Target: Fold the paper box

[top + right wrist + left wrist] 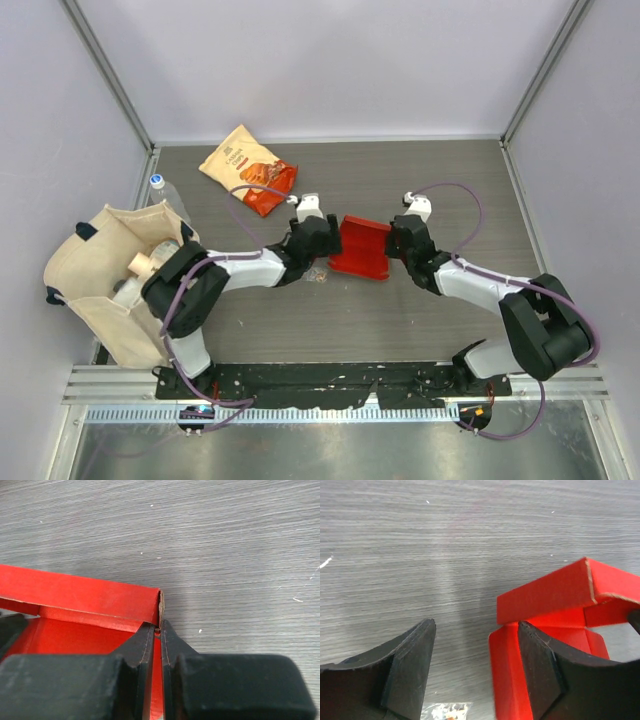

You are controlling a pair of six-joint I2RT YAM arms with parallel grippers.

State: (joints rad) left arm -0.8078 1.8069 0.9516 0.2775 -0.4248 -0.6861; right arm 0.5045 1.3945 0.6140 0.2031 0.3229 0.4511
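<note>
The grey wood-grain tabletop [330, 320] lay in front of me, walled in by pale panels. At its left edge slumped a cream cloth bag [95, 270] with a few pale things inside that I could not make out. Toward the far left lay an orange-and-cream snack bag [250, 168], flat on the tabletop. A clear bottle [165, 195] with a blue cap stood between it and the cloth bag, just beside the bag's far corner.

The paper box [360, 248], bright red and partly folded with one long wall raised, sat on the tabletop near the middle, between my two hands. My right hand [400, 240] met it from the right. Its fingers [150, 645] were pinched nearly together on the thin upright edge at the box's corner. My left hand [318, 238] was at the box's left side with its fingers [415, 655] spread well apart. The right-hand finger overlapped the box's near left flap and the other was over bare tabletop, so nothing was gripped between them.

A small clear wrapper [316, 273] lay on the tabletop just near of my left hand.
</note>
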